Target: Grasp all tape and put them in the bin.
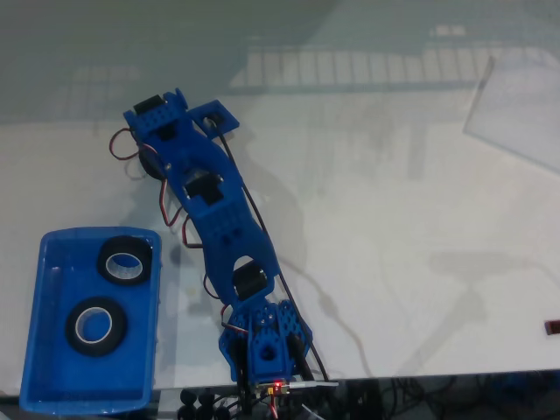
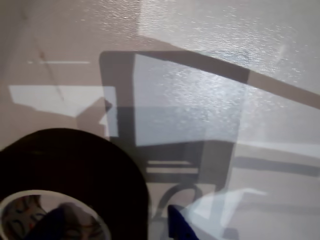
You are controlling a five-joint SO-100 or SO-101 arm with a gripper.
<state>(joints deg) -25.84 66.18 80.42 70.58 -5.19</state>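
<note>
The blue bin lies at the lower left of the fixed view, with two black tape rolls inside: one near its far end, another in the middle. In the wrist view a third black tape roll with a pale core looms large at the lower left. One blue finger sits inside its core and the other outside its wall, and my gripper is closing on it. In the fixed view the gripper is beyond the bin's far end, and the arm mostly hides the third roll.
The white table stretches to the right of the arm. A clear plastic sheet lies at the far right. Cables and the arm's base sit at the front edge. A small dark object is at the right border.
</note>
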